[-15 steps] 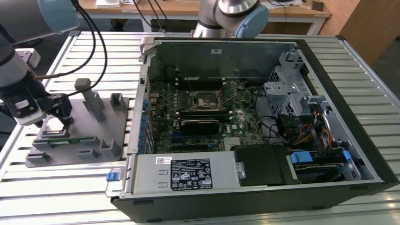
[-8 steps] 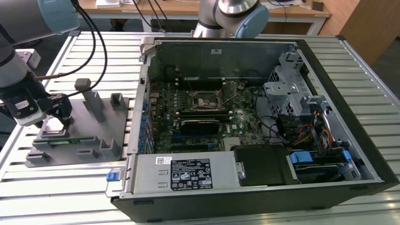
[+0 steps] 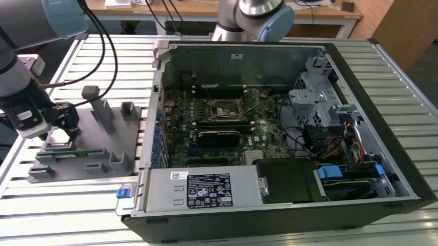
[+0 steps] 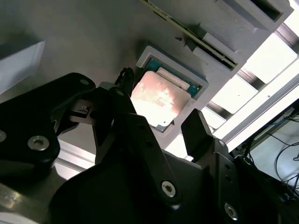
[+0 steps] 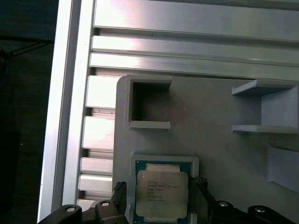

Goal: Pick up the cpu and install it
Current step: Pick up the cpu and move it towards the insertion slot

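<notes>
The cpu [image 5: 162, 193] lay flat in a square pocket of the grey holder [image 5: 210, 107], at the exterior view's lower left. The gripper [image 5: 160, 185] hung over it, jaws released, one finger either side of the chip. The open computer case [image 3: 274, 128] stood towards the exterior view's right.

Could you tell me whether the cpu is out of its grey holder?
No, the cpu lies recessed in the grey holder, between the open fingers.
</notes>
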### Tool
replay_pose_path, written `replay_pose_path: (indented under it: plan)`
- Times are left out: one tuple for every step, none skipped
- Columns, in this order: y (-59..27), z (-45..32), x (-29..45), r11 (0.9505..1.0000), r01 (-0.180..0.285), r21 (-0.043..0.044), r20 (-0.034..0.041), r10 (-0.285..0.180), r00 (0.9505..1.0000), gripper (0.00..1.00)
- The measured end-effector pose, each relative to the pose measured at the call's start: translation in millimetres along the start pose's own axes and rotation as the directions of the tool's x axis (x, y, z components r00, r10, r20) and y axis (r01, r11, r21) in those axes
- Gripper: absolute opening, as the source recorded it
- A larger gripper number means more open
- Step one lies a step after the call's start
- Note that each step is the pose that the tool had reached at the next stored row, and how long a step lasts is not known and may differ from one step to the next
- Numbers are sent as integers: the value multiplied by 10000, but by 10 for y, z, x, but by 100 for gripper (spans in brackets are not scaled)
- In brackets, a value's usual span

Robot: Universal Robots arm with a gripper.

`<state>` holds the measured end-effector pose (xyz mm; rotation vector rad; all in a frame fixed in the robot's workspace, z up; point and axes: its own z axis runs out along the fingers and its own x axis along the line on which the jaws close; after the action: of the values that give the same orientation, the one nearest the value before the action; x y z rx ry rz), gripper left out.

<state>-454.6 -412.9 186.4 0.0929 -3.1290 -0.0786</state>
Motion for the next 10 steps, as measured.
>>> replay_pose_path:
  plan:
    - [0, 2, 0, 10000, -1, 0, 0, 1, 10000, 67]
    - [0, 6, 0, 10000, -4, -1, 1, 4, 10000, 67]
    - [-1, 9, 0, 10000, -12, -1, 2, 12, 10000, 67]
    - [-1, 13, 0, 10000, -25, -1, 3, 25, 10000, 67]
    - [-1, 16, 0, 10000, -39, -1, 3, 39, 10000, 67]
    - [-1, 19, 0, 10000, -54, -1, 3, 54, 10000, 67]
    - [-1, 21, 0, 10000, -68, -1, 4, 68, 10000, 67]
    - [-2, 22, 0, 10000, -76, 0, 2, 76, 10000, 67]
    - [-1, 23, 0, 10000, -81, 0, 4, 81, 10000, 67]
    - [-2, 25, 0, 10000, -85, -1, 6, 85, 10000, 67]
